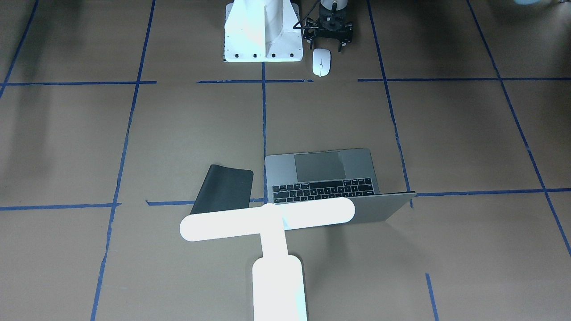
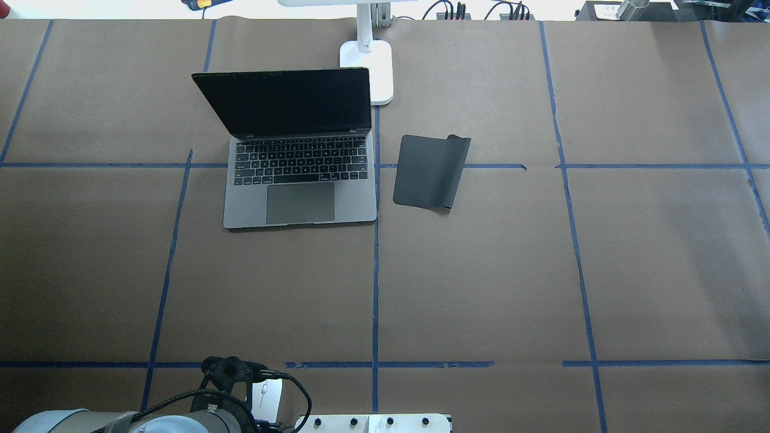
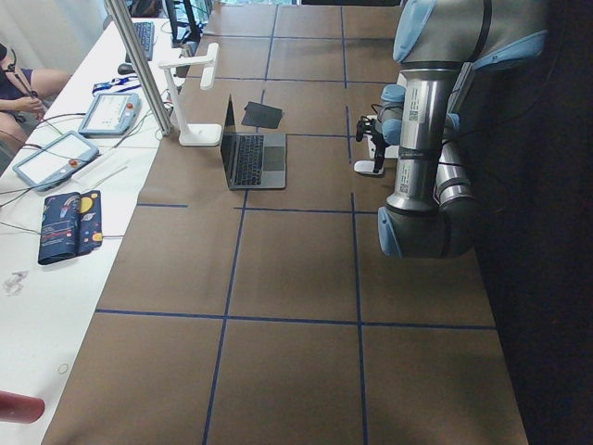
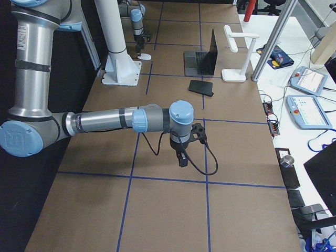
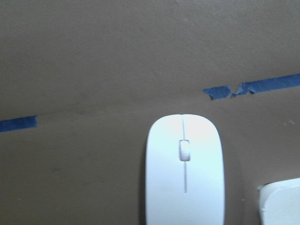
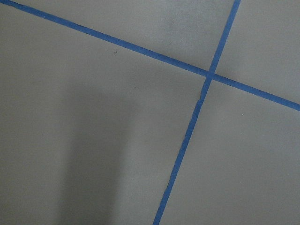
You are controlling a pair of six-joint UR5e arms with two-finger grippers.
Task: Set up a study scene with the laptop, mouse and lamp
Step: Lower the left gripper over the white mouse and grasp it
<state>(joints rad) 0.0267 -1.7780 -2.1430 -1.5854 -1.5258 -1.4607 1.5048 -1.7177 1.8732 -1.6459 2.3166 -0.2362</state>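
The laptop [image 1: 321, 178] stands open mid-table, also in the overhead view [image 2: 295, 150]. The glowing T-shaped lamp [image 1: 267, 223] stands behind its screen, with its base [image 2: 368, 66] at the far edge. The white mouse [image 1: 321, 61] lies near the robot's base and fills the left wrist view [image 5: 184, 173]. My left gripper [image 1: 328, 45] hovers open just above the mouse's rear end, touching nothing. My right gripper [image 4: 181, 156] hangs over bare table, far from all three. It shows only in the exterior right view, and it is open.
A black mat [image 2: 430, 171] lies right of the laptop, one edge curled up. The white bolted pedestal [image 1: 263, 31] stands beside the mouse. Blue tape lines [image 6: 208, 75] cross the brown table. Operator desks with tablets [image 3: 56, 158] line the far side.
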